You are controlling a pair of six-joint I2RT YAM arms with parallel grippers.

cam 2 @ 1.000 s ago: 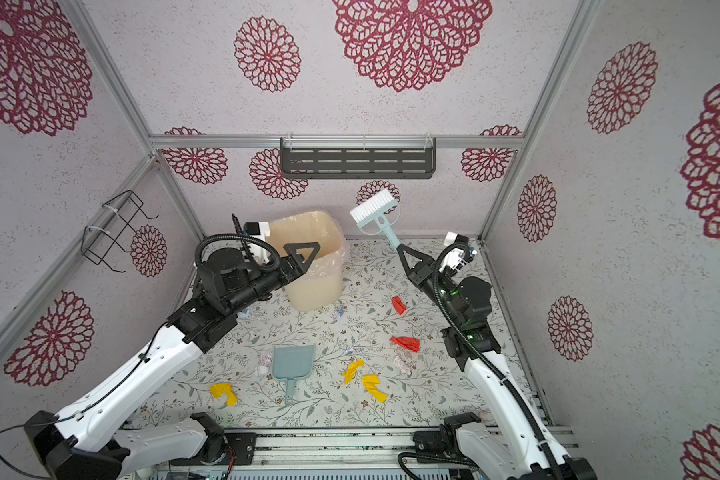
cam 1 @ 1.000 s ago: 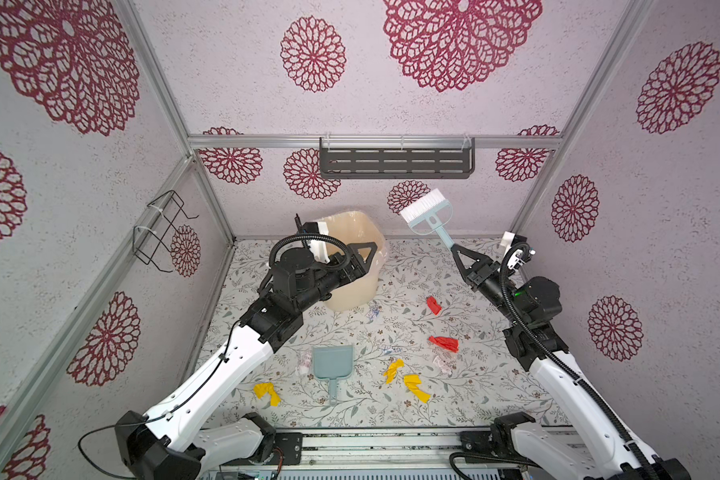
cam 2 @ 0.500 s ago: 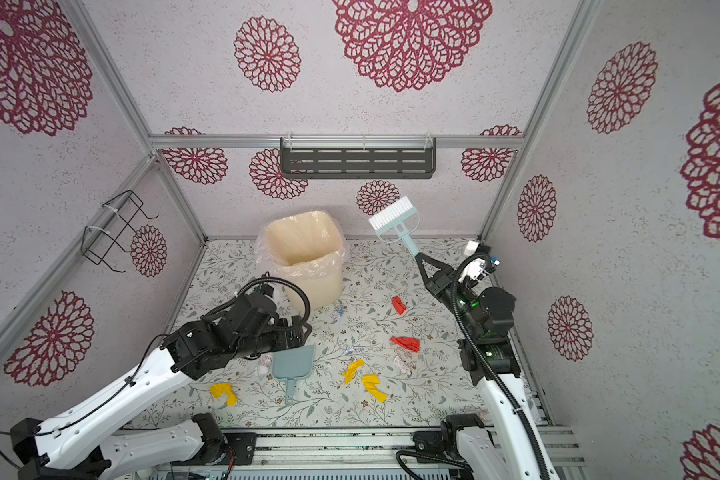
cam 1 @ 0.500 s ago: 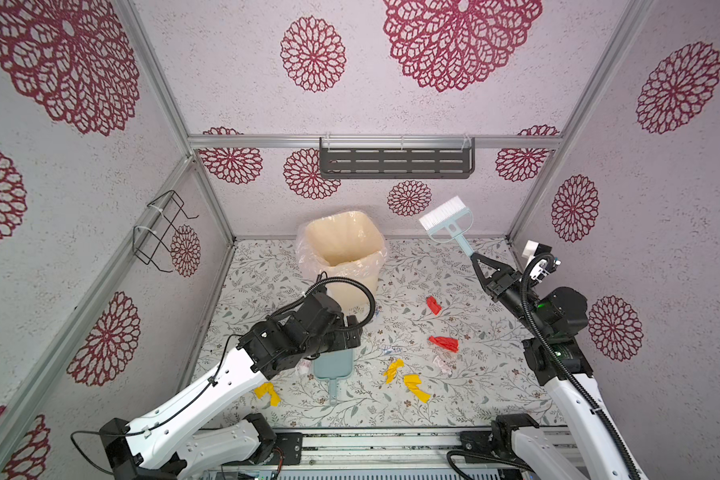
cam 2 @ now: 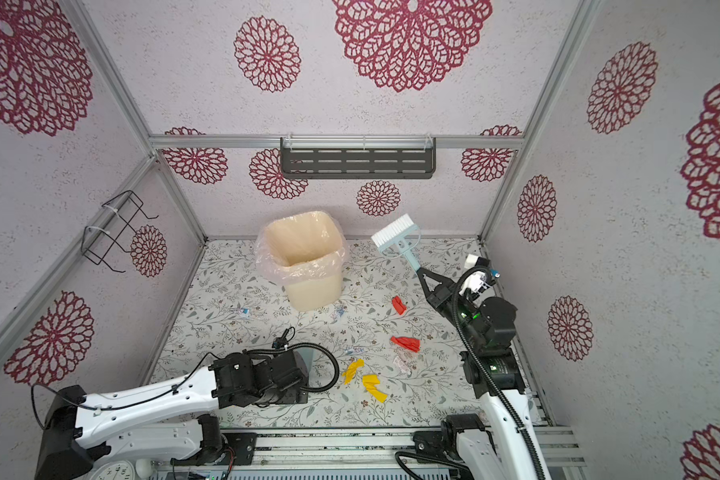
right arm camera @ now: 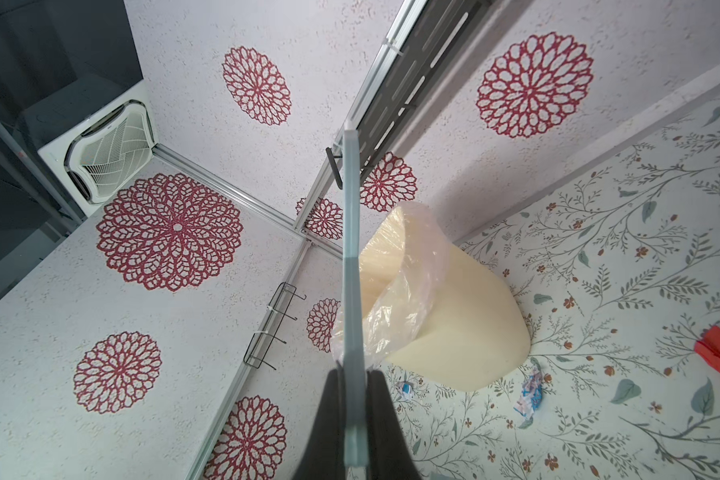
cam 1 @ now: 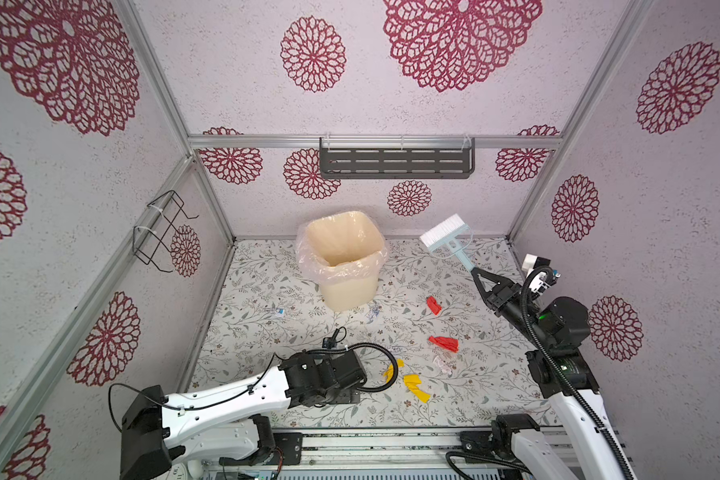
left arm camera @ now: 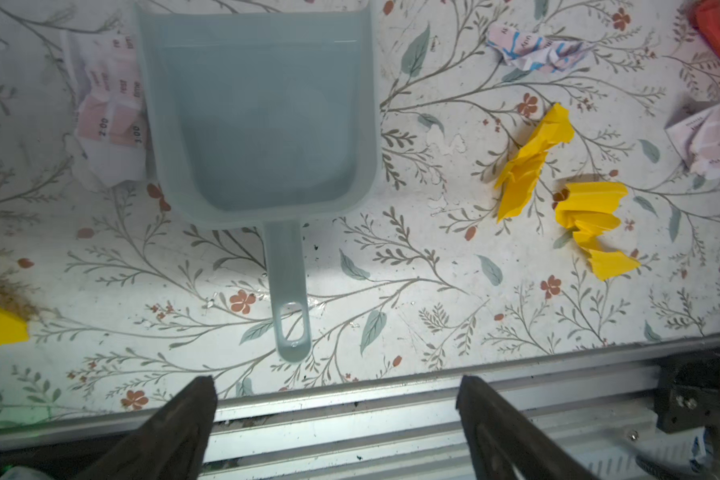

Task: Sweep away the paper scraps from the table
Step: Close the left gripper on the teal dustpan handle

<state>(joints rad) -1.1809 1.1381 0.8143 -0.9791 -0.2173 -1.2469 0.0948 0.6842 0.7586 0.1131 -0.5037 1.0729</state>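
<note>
Hovering left gripper (left arm camera: 336,380), jaws wide and empty, short of dustpan (left arm camera: 258,116) handle at near table (cam 1: 258,291) edge; right gripper (right arm camera: 354,374) clenched on brush (cam 1: 443,237), raised far right. Paper scraps (cam 1: 416,384) lie mid-table, mostly right of dustpan. Risk: off-centre closing nudges handle, pan skids

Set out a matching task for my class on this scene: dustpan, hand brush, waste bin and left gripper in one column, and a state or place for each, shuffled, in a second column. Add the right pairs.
Column A
1. dustpan
2. hand brush
3. waste bin
4. left gripper

Column B
a. lined with a clear plastic bag
b. open, holding nothing
c. lying empty on the table
d. held in the air by the right gripper

Pairs: 1-c, 2-d, 3-a, 4-b
</note>
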